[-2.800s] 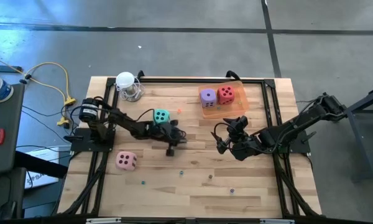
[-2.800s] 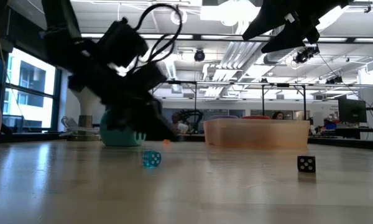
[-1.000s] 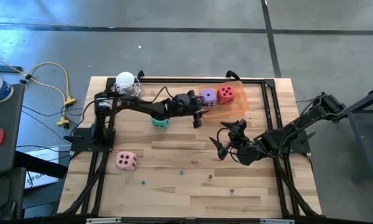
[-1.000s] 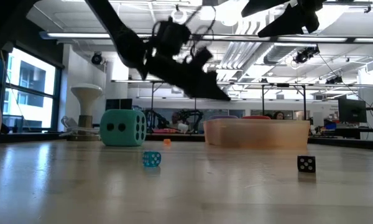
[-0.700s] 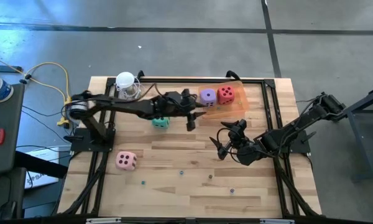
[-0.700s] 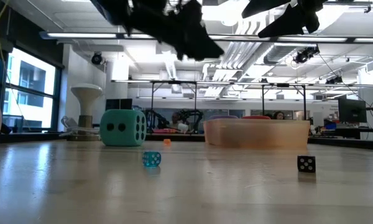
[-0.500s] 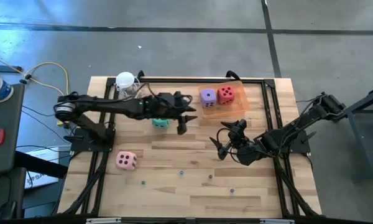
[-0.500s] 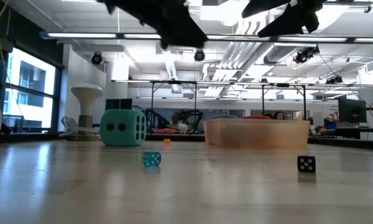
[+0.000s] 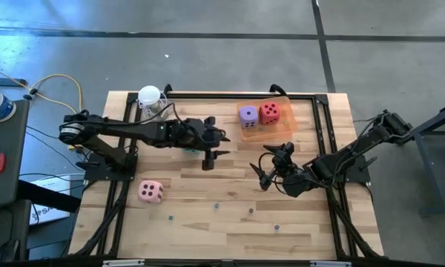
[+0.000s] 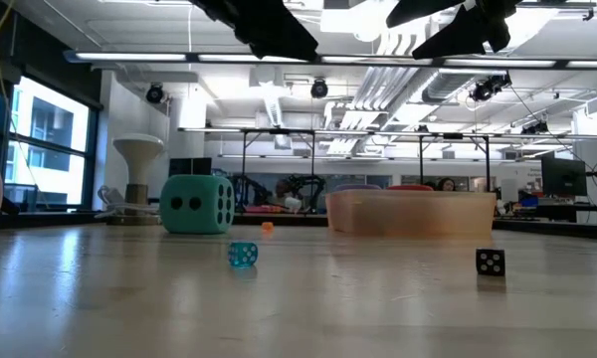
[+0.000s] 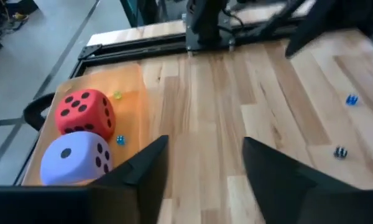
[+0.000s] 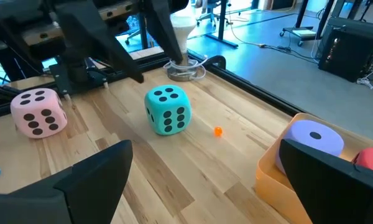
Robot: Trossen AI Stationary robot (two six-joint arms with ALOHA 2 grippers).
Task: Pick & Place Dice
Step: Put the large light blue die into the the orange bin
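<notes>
High view: the left gripper [image 9: 210, 153] hangs over the table's middle with nothing between its parted fingers, and its arm hides nearly all of the teal die [image 9: 192, 147] beneath it. That die shows whole in the right wrist view [image 12: 168, 111] and the low view [image 10: 195, 204], sitting on the table [image 9: 230, 193]. The pink die [image 9: 150, 192] lies well apart near the left front; the low view cuts it off at the picture's edge. The purple die [image 9: 248, 115] and red die [image 9: 269, 113] sit side by side in the orange tray [image 9: 285, 126]; in the low view the tray's cloudy wall leaves only their tops showing. The right gripper [image 9: 270, 165] waits right of centre, fingers spread wide and empty. Small dice on the boards are plain to make out in the low view.
</notes>
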